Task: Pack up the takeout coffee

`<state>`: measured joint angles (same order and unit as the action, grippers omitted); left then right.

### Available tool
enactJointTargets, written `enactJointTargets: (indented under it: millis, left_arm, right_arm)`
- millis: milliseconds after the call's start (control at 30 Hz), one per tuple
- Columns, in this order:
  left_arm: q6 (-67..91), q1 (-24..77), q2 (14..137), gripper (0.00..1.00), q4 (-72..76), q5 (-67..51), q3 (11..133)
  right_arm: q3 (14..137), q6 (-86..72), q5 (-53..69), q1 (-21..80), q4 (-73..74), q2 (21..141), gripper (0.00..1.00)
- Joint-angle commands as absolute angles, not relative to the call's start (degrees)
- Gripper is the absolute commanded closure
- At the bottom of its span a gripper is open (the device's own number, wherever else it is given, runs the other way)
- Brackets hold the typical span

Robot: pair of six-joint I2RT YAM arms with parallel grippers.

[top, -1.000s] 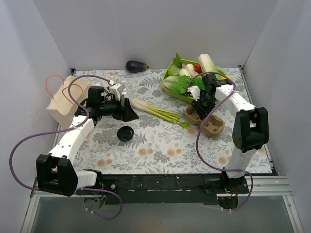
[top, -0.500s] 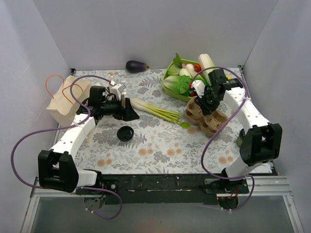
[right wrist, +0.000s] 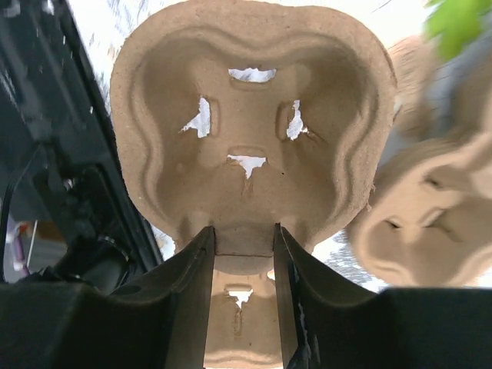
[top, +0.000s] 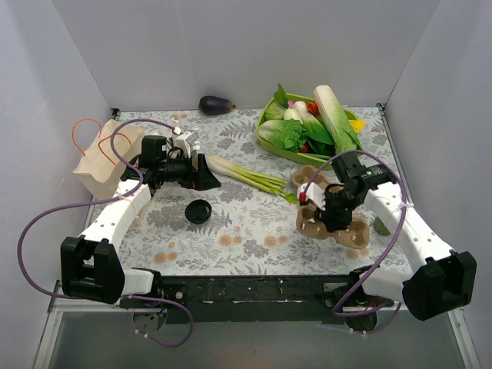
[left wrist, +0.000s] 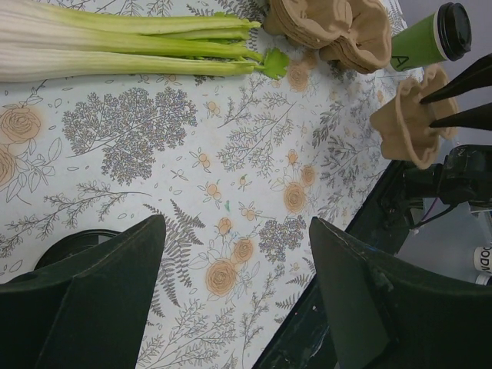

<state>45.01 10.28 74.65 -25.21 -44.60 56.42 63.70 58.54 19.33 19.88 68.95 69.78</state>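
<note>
The takeout coffee is a green cup with a black lid on it, lying at the far right of the left wrist view. In the top view only a green sliver of it shows beside my right arm. My right gripper is shut on the centre rib of a brown cardboard cup carrier, held above the mat near the table's front; it also shows in the top view. My right gripper has a finger on each side of that rib. My left gripper is open and empty above the mat.
More cardboard carriers lie behind the held one. A flat black lid sits near my left gripper. Celery stalks cross the middle. A green tray of vegetables, an eggplant and a paper bag stand at the back.
My right arm has swung from beside the vegetable tray toward the table's front right, carrying the cardboard carrier with it. The left arm has not moved.
</note>
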Motion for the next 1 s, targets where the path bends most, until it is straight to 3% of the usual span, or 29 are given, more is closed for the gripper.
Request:
enactJointTargets:
  millis: [0,467,567,667,733,800,967]
  left_arm:
    - [45.00,10.11,73.74,0.24,-24.70,-45.44,57.83]
    - [44.65,10.20,73.39,0.24,-25.14,-45.18,57.74]
    - [44.47,10.20,73.39,0.24,-25.22,-45.00,57.75]
    - [44.12,10.20,73.30,0.24,-25.75,-44.91,58.09]
    - [43.68,10.20,73.13,0.24,-26.28,-44.83,58.71]
    - [42.54,10.20,73.21,0.24,-27.67,-44.13,60.81]
    - [31.33,10.11,73.48,0.23,-35.84,-40.97,74.67]
  right_arm:
    - [55.57,70.38,13.11,20.13,69.10,64.62,0.73]
    - [41.67,82.70,9.31,20.30,62.93,58.01,0.69]
    - [41.57,82.79,10.63,20.30,63.72,59.41,0.64]
    - [42.27,82.53,11.51,20.30,64.16,60.20,0.52]
    - [43.76,82.44,12.48,20.30,64.60,59.86,0.31]
    - [45.25,82.35,13.53,20.30,65.47,58.89,0.18]
    - [52.28,78.68,17.83,20.30,67.85,57.92,0.14]
